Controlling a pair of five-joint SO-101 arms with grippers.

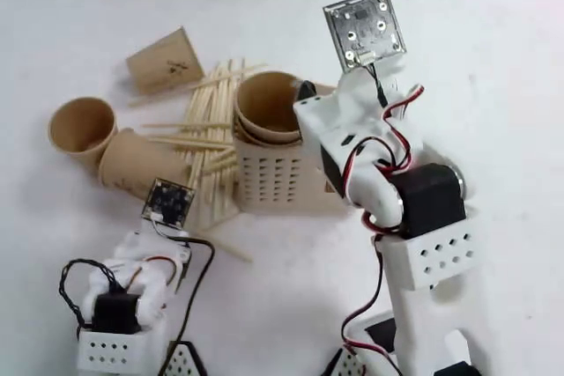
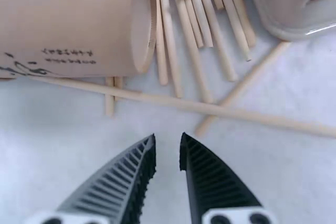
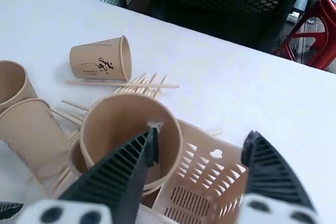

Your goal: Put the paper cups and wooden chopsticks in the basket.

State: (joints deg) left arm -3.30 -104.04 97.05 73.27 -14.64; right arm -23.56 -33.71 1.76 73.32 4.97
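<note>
At the far left of the white tabletop an upright paper cup stands open, touching a second cup that lies on its side. The left tool hovers low over the bare surface just short of that lying cup, its jaws parted a little and grasping nothing. Farther back lies a tipped cup. Wooden chopsticks are scattered between the cups and the basket, several touching its wall. Stacked cups sit in the basket's mouth. The right tool hangs over them, released and spread wide.
</note>
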